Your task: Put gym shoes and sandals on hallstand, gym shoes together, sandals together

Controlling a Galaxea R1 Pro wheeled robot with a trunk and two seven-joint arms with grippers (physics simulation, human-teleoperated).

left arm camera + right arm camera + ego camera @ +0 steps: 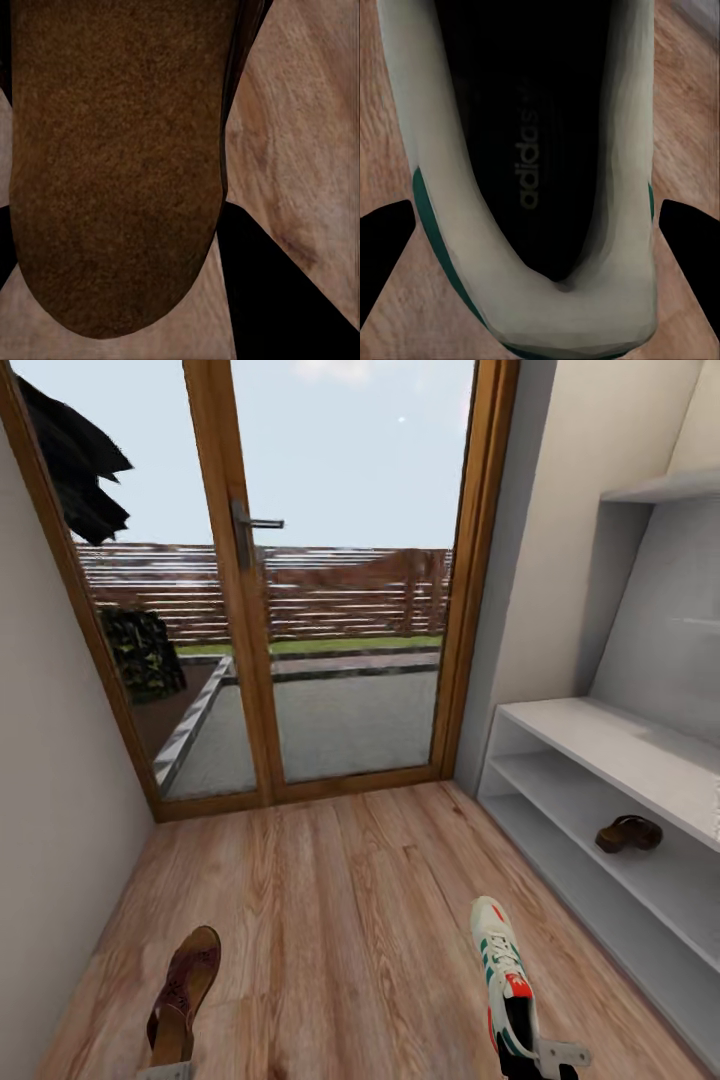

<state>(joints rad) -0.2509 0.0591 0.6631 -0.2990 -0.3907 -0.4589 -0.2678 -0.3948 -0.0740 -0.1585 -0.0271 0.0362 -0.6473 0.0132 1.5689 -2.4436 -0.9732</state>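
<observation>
Brown sandal [183, 996] lower left of frame, over wood floor [340, 920], heel end at L gripper [165, 1072], grip state can't tell | white gym shoe [506, 985] lower right, heel at R gripper [545, 1060], fingers [386, 259] either side of heel, closure can't tell | 2nd sandal [629, 833] on pale-grey rack [600, 740] mid shelf, right edge

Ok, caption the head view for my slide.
Corridor by the glass door: one sandal and one gym shoe held low, another sandal on the hallstand.

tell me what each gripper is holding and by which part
Left gripper: the brown sandal, apparently by its heel end. Right gripper: the gym shoe, by its heel collar.
</observation>
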